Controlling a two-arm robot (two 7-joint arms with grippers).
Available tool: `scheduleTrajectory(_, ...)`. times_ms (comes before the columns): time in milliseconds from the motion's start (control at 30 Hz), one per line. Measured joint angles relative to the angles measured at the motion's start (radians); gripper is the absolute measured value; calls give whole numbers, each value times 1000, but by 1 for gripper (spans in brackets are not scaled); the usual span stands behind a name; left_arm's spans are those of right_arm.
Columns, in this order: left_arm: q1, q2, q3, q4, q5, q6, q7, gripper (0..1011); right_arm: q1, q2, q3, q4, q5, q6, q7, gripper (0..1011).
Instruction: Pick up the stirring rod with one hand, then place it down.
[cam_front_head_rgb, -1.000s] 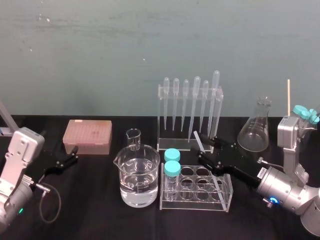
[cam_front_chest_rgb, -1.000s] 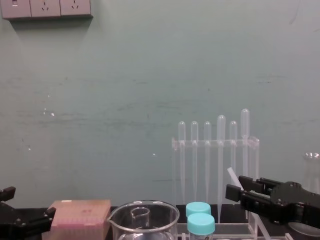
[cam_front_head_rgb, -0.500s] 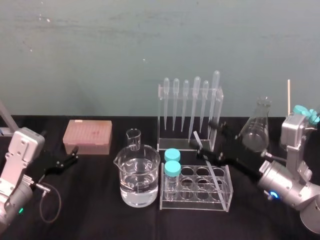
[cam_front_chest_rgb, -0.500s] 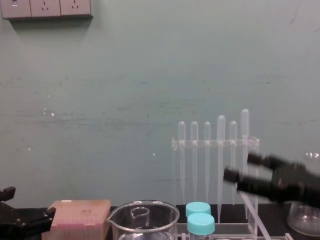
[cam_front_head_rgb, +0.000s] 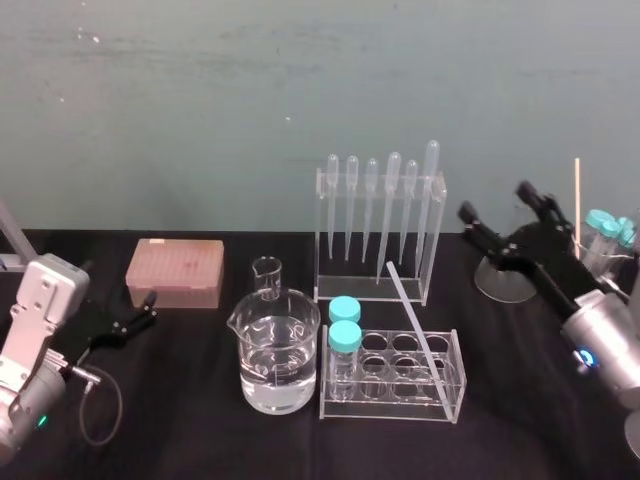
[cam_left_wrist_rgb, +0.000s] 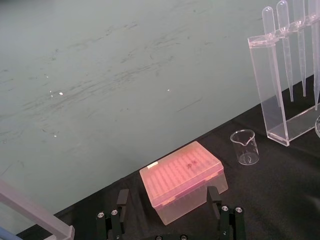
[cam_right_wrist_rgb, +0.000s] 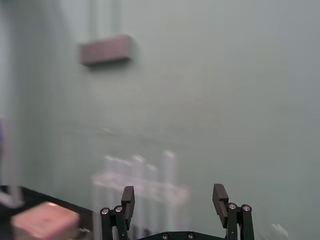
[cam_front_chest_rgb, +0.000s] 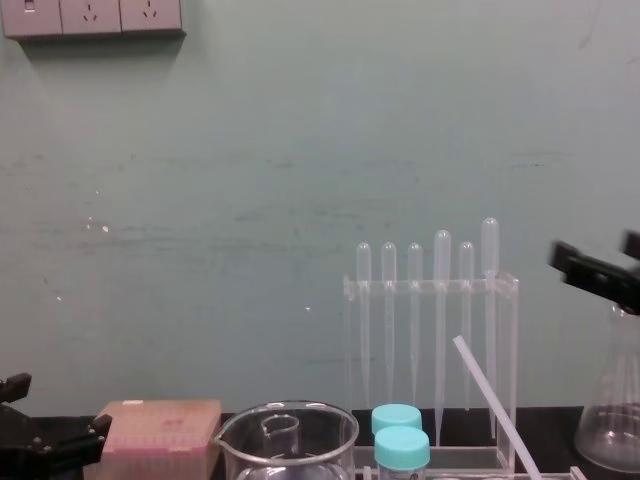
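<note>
The right pincer (cam_front_head_rgb: 497, 205) hangs in the air over the right side of the table (cam_front_head_rgb: 200, 430), and its two black fingers are spread wide with nothing between them (the right wrist view (cam_right_wrist_rgb: 173, 197) shows the same wide gap). Just behind and below it stands a clear conical flask (cam_front_head_rgb: 498, 283); I cannot tell if there is something inside. To the left of this pincer, well apart from it, the stirring rod (cam_front_head_rgb: 415, 322) stands tilted in the clear test tube rack (cam_front_head_rgb: 390, 395). Its lower end sits in a hole at the right end of the rack, and its upper end leans back and to the left, in front of the pipette stand (cam_front_head_rgb: 325, 240). Whether the rod touches the stand I cannot tell. The stand holds six pipettes (cam_front_head_rgb: 393, 205) upright with the bulbs on top. At the left end of the rack are two tubes with teal caps (cam_front_head_rgb: 344, 323), one behind the other. Beside the rack on the left, the large beaker (cam_front_head_rgb: 275, 360) is about half full of clear liquid, and a small beaker (cam_front_head_rgb: 267, 275) stands just behind it. Farther left lies a closed pink box (cam_front_head_rgb: 175, 272). The left pincer (cam_front_head_rgb: 140, 312) rests low near this box, its fingers also apart and holding nothing.
</note>
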Motion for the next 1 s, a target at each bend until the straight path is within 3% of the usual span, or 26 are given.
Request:
scheduleTrajectory(67, 0, 0, 0, 0, 0, 0, 0, 1000, -16, 1, 17, -10, 4, 41, -29, 1003)
scheduleTrajectory(267, 0, 0, 0, 0, 0, 0, 0, 1000, -60, 14, 51, -37, 25, 264, -100, 1003)
scheduleTrajectory(367, 0, 0, 0, 0, 0, 0, 0, 1000, -63, 15, 51, -37, 25, 304, -100, 1003)
scheduleTrajectory(1000, 0, 0, 0, 0, 0, 0, 0, 1000, -61, 13, 49, -33, 25, 319, -86, 1002)
